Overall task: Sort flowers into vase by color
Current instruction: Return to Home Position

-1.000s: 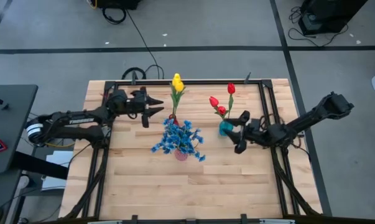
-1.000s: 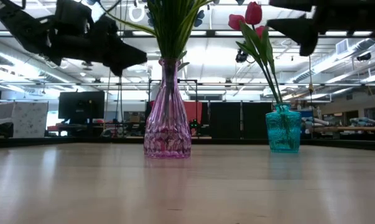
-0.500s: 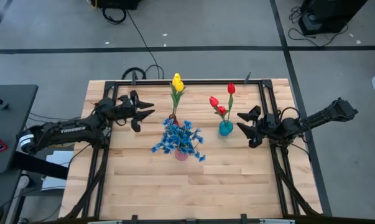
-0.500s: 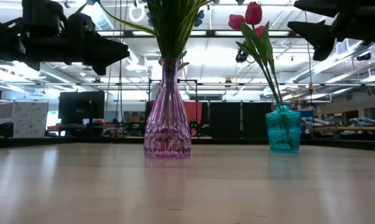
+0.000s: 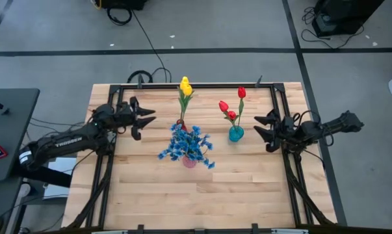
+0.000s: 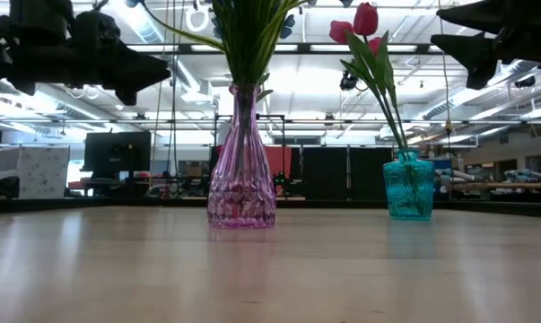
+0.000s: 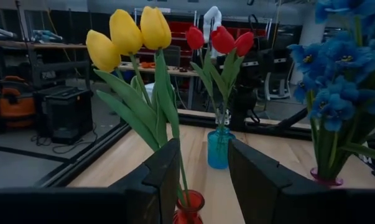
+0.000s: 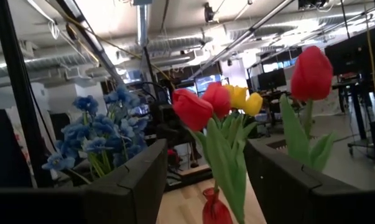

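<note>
Three vases stand mid-table. Yellow tulips [image 5: 184, 86] stick up from a small red vase [image 7: 188, 208]. Red tulips [image 5: 231, 107] stand in a teal vase [image 5: 235, 134]. Blue blossoms [image 5: 188, 144] fill a tall pink vase [image 6: 241, 170]. My left gripper [image 5: 147, 120] hovers left of the yellow tulips, level, open, with nothing in it. My right gripper [image 5: 257, 125] hovers right of the teal vase, pointing at it, open, with nothing in it. In each wrist view the flowers stand well beyond the fingers.
A black metal frame [image 5: 274, 97] runs along the table's far, left and right sides. The near half of the wooden table [image 5: 196, 195] is bare. A dark side table [image 5: 7, 130] stands off the left edge.
Both grippers have drawn back from the vases. The left has gone toward the table's left edge, the right toward the right edge, both staying above the table. The flowers and vases have kept still.
</note>
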You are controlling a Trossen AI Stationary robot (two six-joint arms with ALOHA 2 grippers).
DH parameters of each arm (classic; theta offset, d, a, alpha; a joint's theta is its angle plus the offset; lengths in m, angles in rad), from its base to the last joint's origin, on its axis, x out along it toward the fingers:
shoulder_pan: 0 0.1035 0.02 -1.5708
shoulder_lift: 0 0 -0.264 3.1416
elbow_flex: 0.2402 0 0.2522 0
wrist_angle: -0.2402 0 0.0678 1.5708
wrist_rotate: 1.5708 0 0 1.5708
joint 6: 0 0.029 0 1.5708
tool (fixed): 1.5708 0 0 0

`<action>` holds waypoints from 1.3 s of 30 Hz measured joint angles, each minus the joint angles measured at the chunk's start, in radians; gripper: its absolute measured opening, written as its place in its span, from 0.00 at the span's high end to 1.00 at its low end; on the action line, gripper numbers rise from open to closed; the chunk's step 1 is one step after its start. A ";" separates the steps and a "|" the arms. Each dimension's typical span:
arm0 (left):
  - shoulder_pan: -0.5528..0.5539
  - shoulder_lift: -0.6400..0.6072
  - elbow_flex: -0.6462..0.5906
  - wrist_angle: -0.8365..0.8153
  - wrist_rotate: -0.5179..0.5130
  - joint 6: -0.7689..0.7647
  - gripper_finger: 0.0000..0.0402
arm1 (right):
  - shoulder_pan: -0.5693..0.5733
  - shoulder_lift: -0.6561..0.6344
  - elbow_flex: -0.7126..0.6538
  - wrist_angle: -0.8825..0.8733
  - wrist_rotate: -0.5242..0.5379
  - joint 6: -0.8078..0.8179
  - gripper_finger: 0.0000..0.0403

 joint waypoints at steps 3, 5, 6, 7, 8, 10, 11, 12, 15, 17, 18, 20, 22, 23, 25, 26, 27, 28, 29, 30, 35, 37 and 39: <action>0.000 -0.054 -0.003 -0.048 -0.004 0.000 0.65 | 0.000 -0.072 0.000 -0.077 -0.002 -0.015 0.44; 0.000 -0.084 -0.014 -0.058 -0.004 0.000 0.65 | 0.000 -0.115 0.000 -0.125 -0.002 -0.035 0.45; 0.000 -0.101 -0.022 -0.058 -0.004 -0.003 0.65 | 0.000 -0.137 0.000 -0.145 -0.002 -0.044 0.45; 0.000 -0.118 -0.030 -0.059 -0.004 -0.009 0.65 | 0.000 -0.160 0.000 -0.159 -0.002 -0.050 0.45; 0.000 -0.135 -0.038 -0.058 -0.004 -0.016 0.65 | 0.000 -0.183 0.003 -0.183 -0.002 -0.054 0.45; 0.000 -0.173 -0.055 -0.059 -0.004 -0.023 0.66 | 0.000 -0.178 0.028 -0.221 0.001 -0.060 0.45; 0.000 -0.191 -0.065 -0.059 -0.004 -0.028 0.66 | 0.001 -0.179 0.044 -0.257 -0.003 -0.061 0.45; 0.000 -0.208 -0.072 -0.060 -0.004 -0.039 0.67 | 0.002 -0.180 0.063 -0.288 -0.003 -0.058 0.45; 0.000 -0.260 -0.094 -0.064 -0.004 -0.050 0.67 | 0.002 -0.180 0.110 -0.375 -0.006 -0.044 0.45; 0.000 -0.284 -0.103 -0.074 -0.004 -0.052 0.67 | 0.001 -0.180 0.124 -0.402 -0.018 -0.034 0.45; 0.000 -0.297 -0.109 -0.082 -0.006 -0.052 0.67 | 0.002 -0.180 0.125 -0.404 -0.030 -0.034 0.45; 0.000 -0.312 -0.116 -0.090 -0.008 -0.053 0.67 | 0.002 -0.180 0.120 -0.410 -0.057 -0.034 0.45; 0.000 -0.327 -0.117 -0.094 -0.007 -0.052 0.68 | 0.002 -0.180 0.103 -0.407 -0.079 -0.033 0.45; 0.000 -0.335 -0.118 -0.099 -0.001 -0.049 0.68 | 0.002 -0.180 0.091 -0.401 -0.090 -0.028 0.45; 0.000 -0.347 -0.118 -0.098 0.046 -0.044 0.68 | 0.001 -0.180 0.062 -0.360 -0.118 -0.017 0.46; 0.000 -0.357 -0.118 -0.099 0.082 -0.040 0.68 | 0.001 -0.180 0.048 -0.335 -0.140 -0.008 0.46; 0.000 -0.368 -0.118 -0.098 0.115 -0.033 0.68 | 0.001 -0.180 0.034 -0.315 -0.163 -0.003 0.47; 0.000 -0.379 -0.118 -0.099 0.136 -0.030 0.68 | 0.001 -0.180 0.021 -0.298 -0.180 0.000 0.47; 0.000 -0.387 -0.118 -0.101 0.152 -0.029 0.68 | 0.001 -0.180 0.009 -0.288 -0.188 -0.001 0.48; 0.000 -0.395 -0.118 -0.112 0.155 -0.027 0.68 | 0.001 -0.180 -0.001 -0.275 -0.190 -0.003 0.48; 0.000 -0.423 -0.118 -0.191 0.167 -0.026 0.68 | 0.000 -0.178 -0.039 -0.225 -0.197 -0.024 0.49; 0.000 -0.431 -0.126 -0.201 0.167 -0.034 0.68 | 0.000 -0.179 -0.039 -0.220 -0.213 -0.025 0.50; 0.000 -0.443 -0.146 -0.196 0.167 -0.051 0.68 | 0.000 -0.178 -0.039 -0.223 -0.237 -0.025 0.50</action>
